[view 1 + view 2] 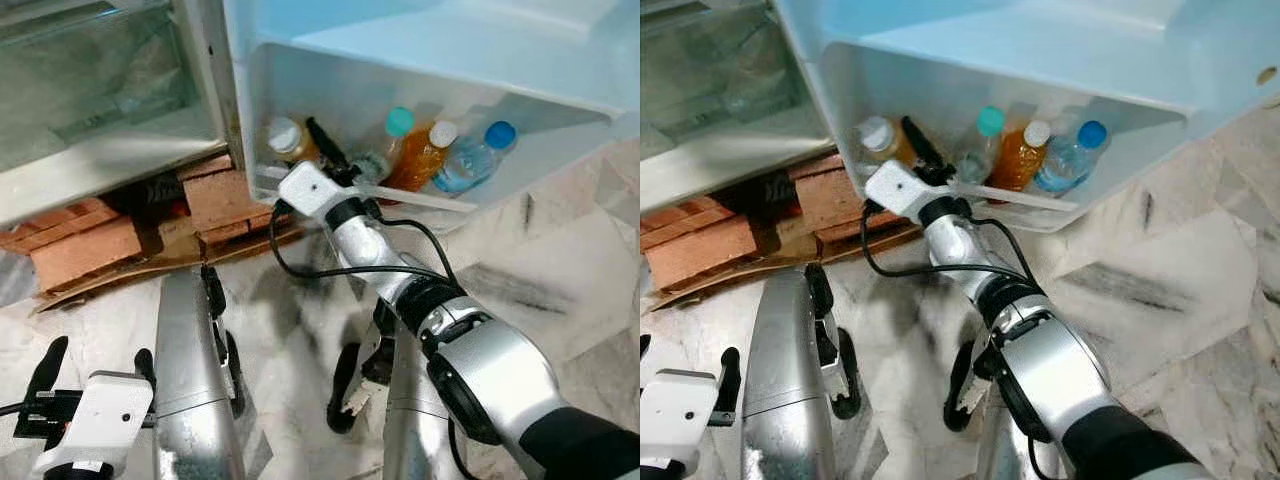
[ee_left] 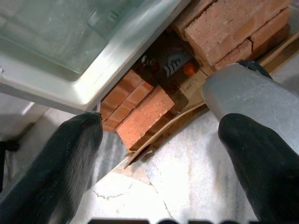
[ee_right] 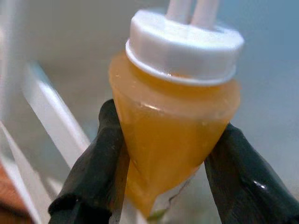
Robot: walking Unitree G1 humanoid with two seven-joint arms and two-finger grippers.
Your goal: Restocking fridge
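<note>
**Right hand grips an orange bottle in the fridge door shelf**

The bottle has a white cap and holds a clear orange liquid; its shoulder narrows downward in the right wrist view, and the cap is wider than the neck below it. It stands at the left end of the door shelf, a pale blue-white bin in the open fridge door. Beside it in the same shelf stand three more bottles: one with a teal cap, one orange with a white cap, and one clear with a blue cap.

The right hand reaches into the shelf from below, and its two black fingers press on the two sides of the bottle under the cap, so the bottle sits between them, held.

The left hand is low, over the marble floor, far from the shelf. Its fingers stand wide apart and hold nothing. Under the fridge lie red bricks on cardboard.
</note>
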